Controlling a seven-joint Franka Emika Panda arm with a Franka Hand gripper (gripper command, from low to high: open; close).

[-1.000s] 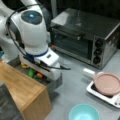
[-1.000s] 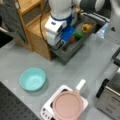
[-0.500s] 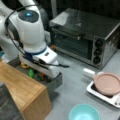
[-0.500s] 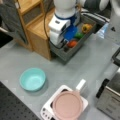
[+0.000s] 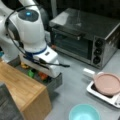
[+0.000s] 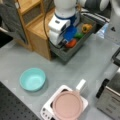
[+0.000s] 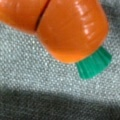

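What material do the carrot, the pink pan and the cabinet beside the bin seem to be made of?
Carrot: probably glossy plastic, since bright highlights sit on its smooth orange skin and its green top is a flat molded stub.
Pink pan: matte, even colour with a pale handle; coated metal or plastic, I cannot tell which.
Cabinet: likely wood or wood veneer, with warm brown faces and faint grain.
The tool does not show.

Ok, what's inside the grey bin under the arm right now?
In the grey bin: an orange carrot with a green stub, a green item and a yellow-orange item. The arm covers the gripper and part of the bin.
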